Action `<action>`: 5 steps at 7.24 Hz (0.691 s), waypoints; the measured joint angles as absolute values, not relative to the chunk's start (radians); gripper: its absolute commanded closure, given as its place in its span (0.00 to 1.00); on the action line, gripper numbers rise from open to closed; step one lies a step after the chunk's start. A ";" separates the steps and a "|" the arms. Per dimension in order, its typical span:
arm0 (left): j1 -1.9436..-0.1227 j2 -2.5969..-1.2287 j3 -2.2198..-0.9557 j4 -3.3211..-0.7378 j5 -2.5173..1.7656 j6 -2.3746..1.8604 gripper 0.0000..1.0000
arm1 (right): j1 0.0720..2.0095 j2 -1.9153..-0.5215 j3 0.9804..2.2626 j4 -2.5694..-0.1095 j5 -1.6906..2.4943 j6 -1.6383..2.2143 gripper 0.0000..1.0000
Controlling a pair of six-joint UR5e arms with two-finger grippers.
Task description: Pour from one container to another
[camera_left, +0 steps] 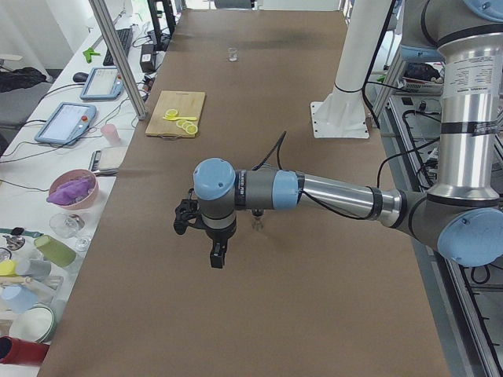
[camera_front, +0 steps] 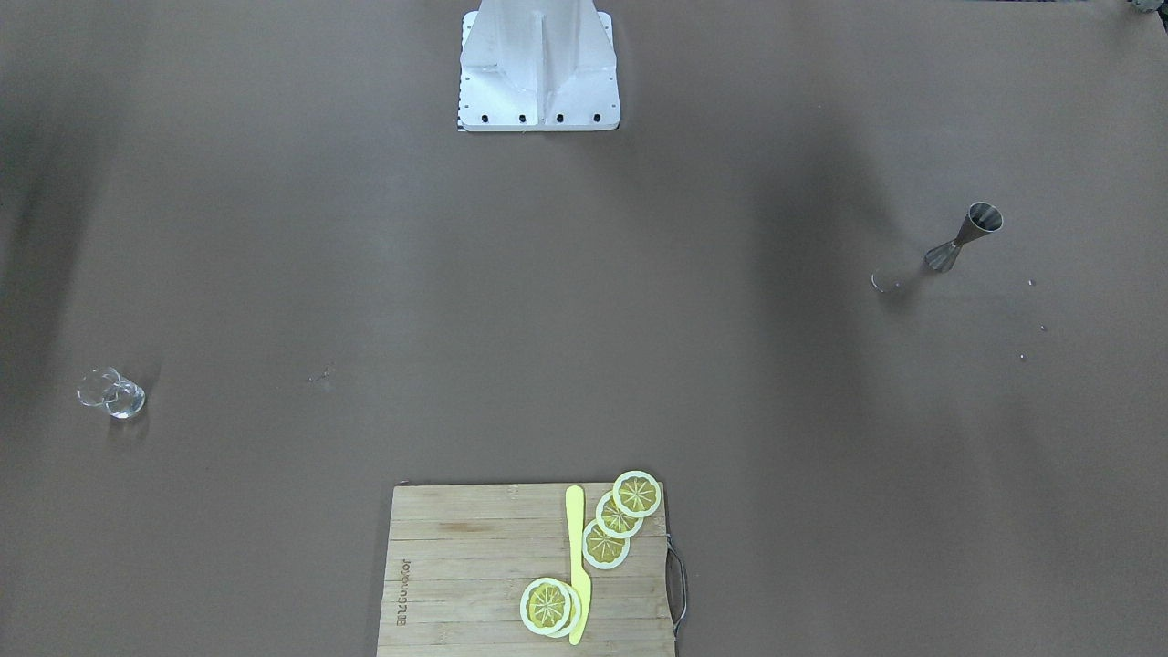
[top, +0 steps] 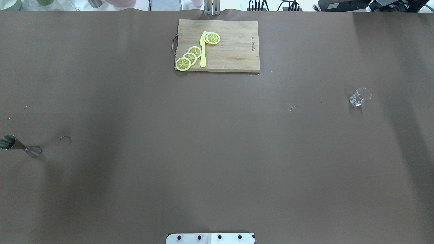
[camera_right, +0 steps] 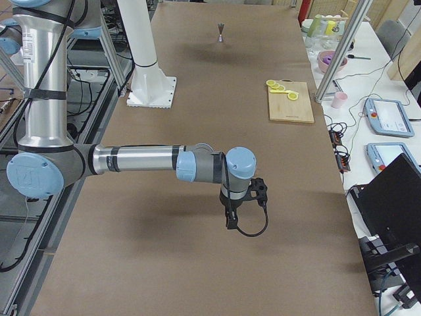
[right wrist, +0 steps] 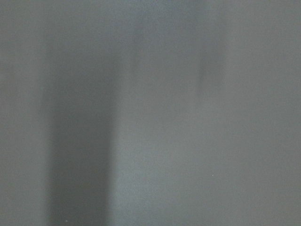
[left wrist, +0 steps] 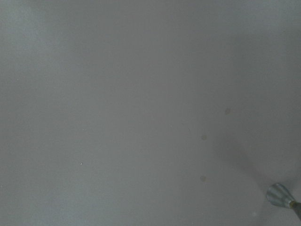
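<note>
The jigger [camera_front: 964, 239] and the glass [camera_front: 111, 394] are set upright, well apart either side of the cutting board [camera_front: 474, 566], and how the left fingers [camera_left: 217, 258] and right fingers [camera_right: 230, 220] stand cannot be told.

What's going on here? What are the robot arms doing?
Nothing is being handled yet. The metal jigger stands alone on the table on the robot's left side, and the small clear glass sits far off on its right. The left gripper and right gripper hang above the table, touching neither; whether they are open is unclear. A wooden board holds lemon slices and a yellow knife. No pouring has started.
</note>
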State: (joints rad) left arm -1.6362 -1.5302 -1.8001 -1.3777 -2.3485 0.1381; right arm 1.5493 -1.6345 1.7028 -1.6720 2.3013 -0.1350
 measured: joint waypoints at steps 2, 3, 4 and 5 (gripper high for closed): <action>-1.638 -1.521 -1.803 -1.381 -2.349 0.139 0.02 | 1.549 -1.634 1.703 -1.672 2.301 -0.135 0.00; -1.638 -1.519 -1.804 -1.381 -2.348 0.139 0.02 | 1.549 -1.633 1.703 -1.672 2.302 -0.135 0.00; -1.637 -1.519 -1.806 -1.381 -2.347 0.139 0.02 | 1.549 -1.633 1.704 -1.670 2.302 -0.135 0.00; -1.637 -1.519 -1.807 -1.382 -2.346 0.138 0.02 | 1.549 -1.632 1.704 -1.665 2.302 -0.135 0.00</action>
State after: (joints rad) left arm -1.6371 -1.5190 -1.8071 -1.3820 -2.3459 0.1383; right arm 1.5486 -1.6325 1.7039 -1.6651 2.3024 -0.1350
